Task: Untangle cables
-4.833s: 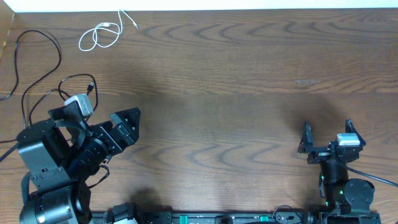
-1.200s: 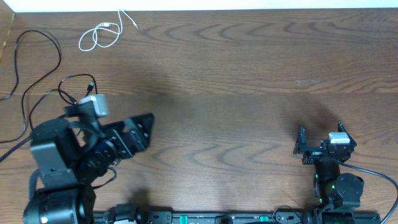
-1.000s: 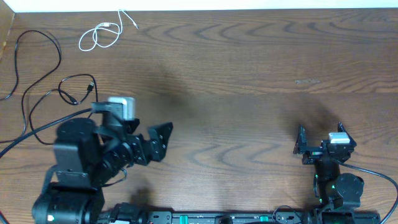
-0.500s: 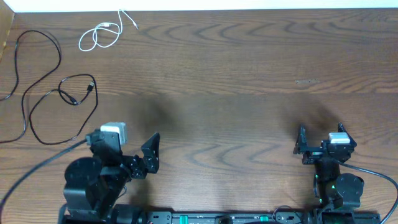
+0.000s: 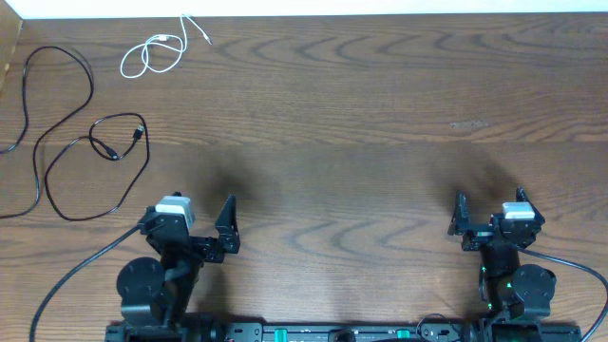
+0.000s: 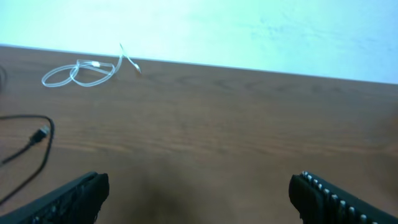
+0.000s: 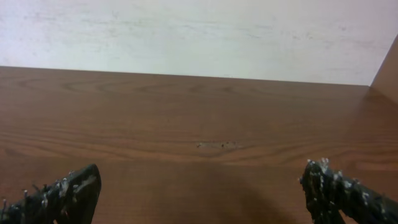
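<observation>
The short white cable (image 5: 152, 53) lies coiled at the table's far left; it also shows in the left wrist view (image 6: 81, 71). One long black cable (image 5: 91, 87) snakes along the left edge. The other black cable (image 5: 142, 171) forms a loop beside it, and its plug end shows in the left wrist view (image 6: 41, 133). The cables lie apart from each other. My left gripper (image 5: 198, 226) is open and empty near the front edge, well short of the cables; its fingers frame bare table (image 6: 199, 199). My right gripper (image 5: 492, 223) is open and empty at the front right (image 7: 202, 193).
The brown wooden table (image 5: 361, 123) runs to a white wall at the back (image 7: 199, 31). A small scuff mark (image 5: 467, 124) sits on the right half. A thick black arm wire (image 5: 66, 275) trails from the left arm's wrist.
My left arm has pulled back from beside the black cables and down to the front edge, open and empty. The black loop it covered now lies in full view. The right arm has barely moved.
</observation>
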### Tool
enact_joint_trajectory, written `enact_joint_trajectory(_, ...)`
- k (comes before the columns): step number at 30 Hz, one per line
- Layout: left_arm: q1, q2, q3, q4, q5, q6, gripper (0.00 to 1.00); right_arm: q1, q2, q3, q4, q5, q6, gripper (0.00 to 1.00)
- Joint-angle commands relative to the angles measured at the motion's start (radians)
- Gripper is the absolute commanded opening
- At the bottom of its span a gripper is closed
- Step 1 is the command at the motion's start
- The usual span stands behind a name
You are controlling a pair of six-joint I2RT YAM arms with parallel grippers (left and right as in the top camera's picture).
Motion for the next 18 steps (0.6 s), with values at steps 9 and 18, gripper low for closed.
enact_joint_trajectory(9, 0.012, -0.172, -0.222, 0.208, -0.006, 0.035, 0.98, -0.007, -0.008, -0.003, -0.004, 0.011, -0.008, 0.99)
enact_joint_trajectory(18, 0.012, -0.181, -0.325, 0.363, -0.007, 0.05, 0.97, -0.007, -0.008, -0.003, -0.004, 0.011, -0.008, 0.99)
